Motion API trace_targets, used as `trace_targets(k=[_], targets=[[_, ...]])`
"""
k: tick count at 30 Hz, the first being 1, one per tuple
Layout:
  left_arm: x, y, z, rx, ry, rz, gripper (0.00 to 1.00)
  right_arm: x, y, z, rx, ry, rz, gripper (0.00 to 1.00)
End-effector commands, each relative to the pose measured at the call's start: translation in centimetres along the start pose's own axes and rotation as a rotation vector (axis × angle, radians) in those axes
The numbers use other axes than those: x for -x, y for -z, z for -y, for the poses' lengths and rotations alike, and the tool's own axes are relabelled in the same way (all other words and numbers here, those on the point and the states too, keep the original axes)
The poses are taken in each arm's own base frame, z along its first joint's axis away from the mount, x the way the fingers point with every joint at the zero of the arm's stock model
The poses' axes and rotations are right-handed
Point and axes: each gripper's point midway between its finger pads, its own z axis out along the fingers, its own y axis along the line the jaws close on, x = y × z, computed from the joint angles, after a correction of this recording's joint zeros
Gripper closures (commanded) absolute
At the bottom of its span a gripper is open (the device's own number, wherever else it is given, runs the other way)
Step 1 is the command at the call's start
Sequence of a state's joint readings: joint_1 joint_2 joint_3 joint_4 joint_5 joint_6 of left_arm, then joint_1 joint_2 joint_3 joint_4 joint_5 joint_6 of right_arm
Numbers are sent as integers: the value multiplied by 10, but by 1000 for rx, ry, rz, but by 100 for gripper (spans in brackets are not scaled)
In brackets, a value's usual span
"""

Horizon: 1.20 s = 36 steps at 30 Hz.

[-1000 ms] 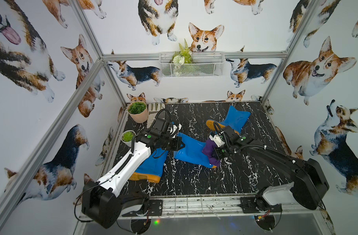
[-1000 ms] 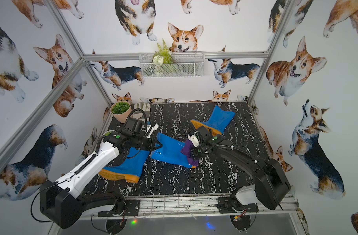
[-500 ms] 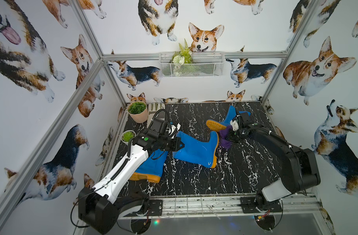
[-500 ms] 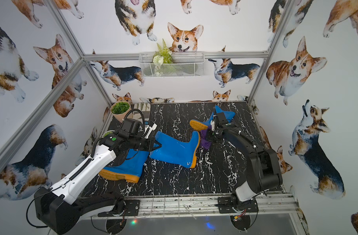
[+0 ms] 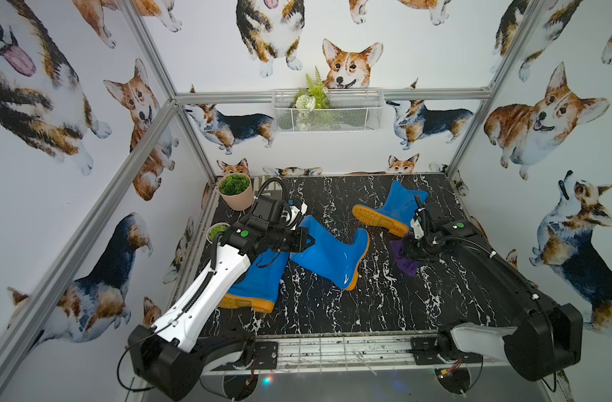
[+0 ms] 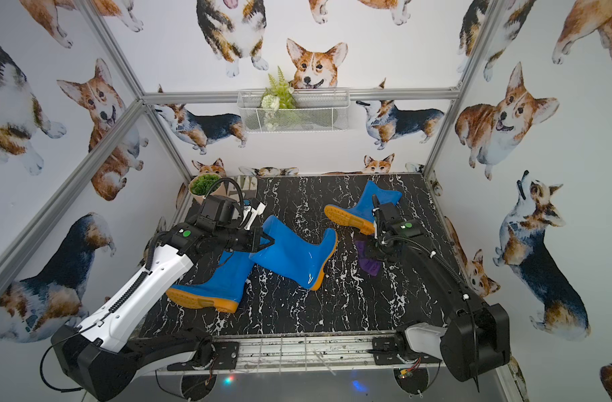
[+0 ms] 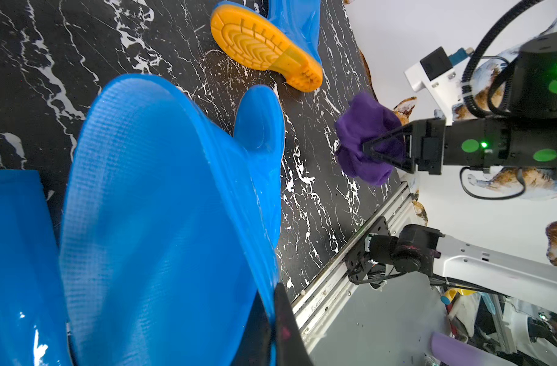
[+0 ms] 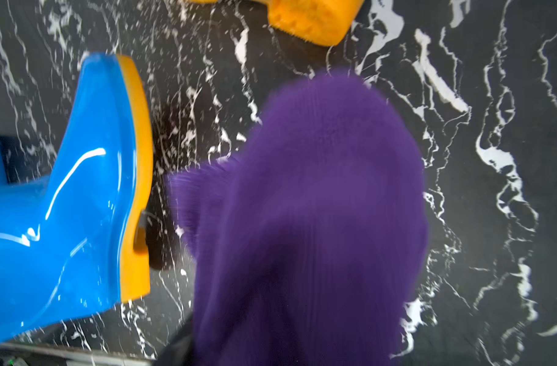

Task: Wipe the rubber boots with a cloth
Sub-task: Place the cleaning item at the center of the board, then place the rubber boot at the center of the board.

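The purple cloth (image 5: 403, 259) is bunched around the tips of my right gripper (image 7: 367, 149), low over the black marble table (image 5: 384, 306), right of centre. The fingers pinch the fabric between them. Just beside the cloth lies the middle boot (image 5: 332, 254), glossy blue, on its side, with its orange sole facing the cloth. My left gripper (image 5: 306, 240) is clamped tight on the rim of that boot's shaft. A second boot (image 5: 395, 209) lies toward the back wall, just behind my right wrist. A third boot (image 5: 259, 282) lies at front left, partly under my left arm. A large plant pot (image 5: 236, 195) stands in the back left corner, and a small plant pot (image 5: 215, 229) stands near it along the left edge.
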State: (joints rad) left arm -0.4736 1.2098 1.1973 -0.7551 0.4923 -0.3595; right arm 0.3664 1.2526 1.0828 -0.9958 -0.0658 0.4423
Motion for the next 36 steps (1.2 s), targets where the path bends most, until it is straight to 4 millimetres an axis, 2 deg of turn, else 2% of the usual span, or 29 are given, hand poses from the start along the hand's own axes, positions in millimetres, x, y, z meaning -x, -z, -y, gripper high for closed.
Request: trace_targets(k=[1,3,4,6,8,12,18,20,23,28,31,36], targets=[[8,0,-3,24,-5,30,100,-11,12,15,-181,77,-38,31],[9,0,0,4,-7,42,100,-10,16,16,-213,83,-33,26],[10,-1,2,-11,-7,51,100,-10,18,15,-217,80,-28,17],[13,0,9,-52,0,70,100,-12,20,11,-195,72,-22,8],[13,0,13,-82,-5,82,100,-13,23,5,-157,65,-2,4],[12,0,12,-78,0,88,100,-12,32,-7,-96,53,57,5],[23,11,14,-24,-54,73,100,-16,33,-57,64,159,156,12],[34,20,24,-20,-84,71,100,-17,32,-83,137,207,185,13],[42,25,32,-29,-128,68,100,-23,21,-117,218,275,190,19],[54,23,37,-28,-193,36,100,-14,7,-188,424,327,213,43],[64,21,35,0,-252,19,100,-5,-7,-232,497,385,204,46],[84,12,27,61,-283,-2,100,10,-25,-291,575,457,231,47]])
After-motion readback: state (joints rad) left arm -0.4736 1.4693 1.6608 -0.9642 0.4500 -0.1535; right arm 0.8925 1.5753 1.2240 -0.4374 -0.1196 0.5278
